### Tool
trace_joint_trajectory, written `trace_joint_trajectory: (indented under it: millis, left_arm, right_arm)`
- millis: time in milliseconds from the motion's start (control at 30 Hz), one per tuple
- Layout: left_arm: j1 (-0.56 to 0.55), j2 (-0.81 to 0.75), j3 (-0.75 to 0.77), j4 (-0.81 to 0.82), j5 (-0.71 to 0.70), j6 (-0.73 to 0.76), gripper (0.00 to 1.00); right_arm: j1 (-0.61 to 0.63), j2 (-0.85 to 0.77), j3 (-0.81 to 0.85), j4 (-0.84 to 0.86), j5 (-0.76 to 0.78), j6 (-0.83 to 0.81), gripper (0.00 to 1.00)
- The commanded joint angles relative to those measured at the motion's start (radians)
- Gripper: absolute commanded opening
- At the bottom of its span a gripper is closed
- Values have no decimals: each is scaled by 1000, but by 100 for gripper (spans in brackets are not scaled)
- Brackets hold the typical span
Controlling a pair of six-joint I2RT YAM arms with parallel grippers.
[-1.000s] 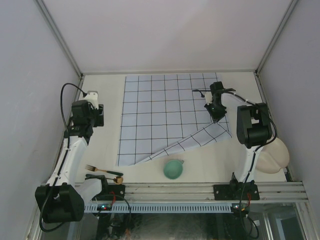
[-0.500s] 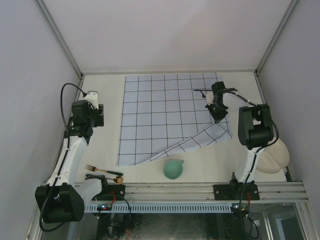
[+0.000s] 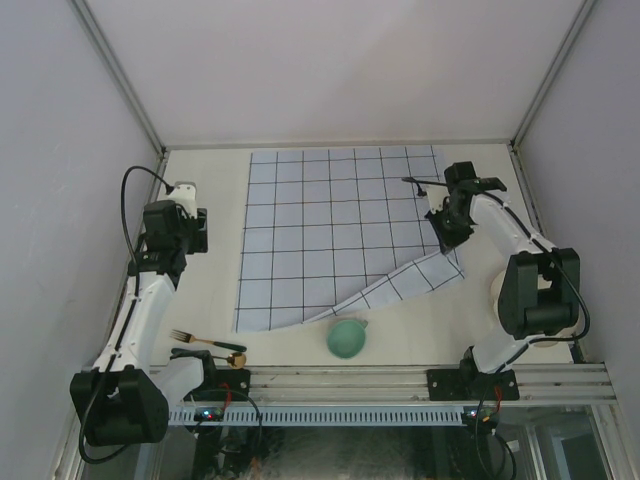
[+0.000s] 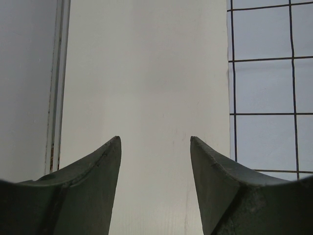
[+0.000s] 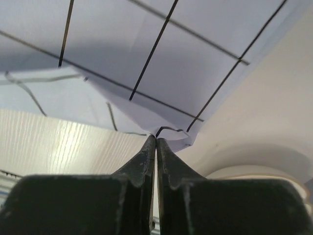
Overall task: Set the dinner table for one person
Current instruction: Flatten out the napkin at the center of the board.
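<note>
- The right jaws are clenching the folded right edge of the checked cloth (image 3: 320, 220).
- The left jaws are hanging released over bare worktop (image 3: 210, 280), beside the cloth's left edge.
- The worktop is spreading beneath both arms, carrying cloth, green cup (image 3: 346, 339) and fork (image 3: 205, 340).

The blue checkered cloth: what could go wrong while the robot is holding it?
The right fingers pinch only the very tip of the cloth at its folded corner, so it may slip out. The green cup sits right beside the cloth's folded near edge; dragging the cloth could bump or tip it.
</note>
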Motion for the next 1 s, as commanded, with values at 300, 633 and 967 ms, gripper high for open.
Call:
trace_joint_trajectory:
  millis: [300, 633, 967]
  left_arm:
    - [4, 2, -7, 43, 12, 2, 63]
    - [3, 4, -3, 44, 18, 2, 63]
    - [5, 2, -3, 42, 27, 2, 63]
  right_arm:
    - [-6, -73, -137, -192, -40, -162, 0]
    - [-57, -261, -204, -255, 10, -219, 0]
    - [-136, -349, -290, -307, 24, -303, 0]
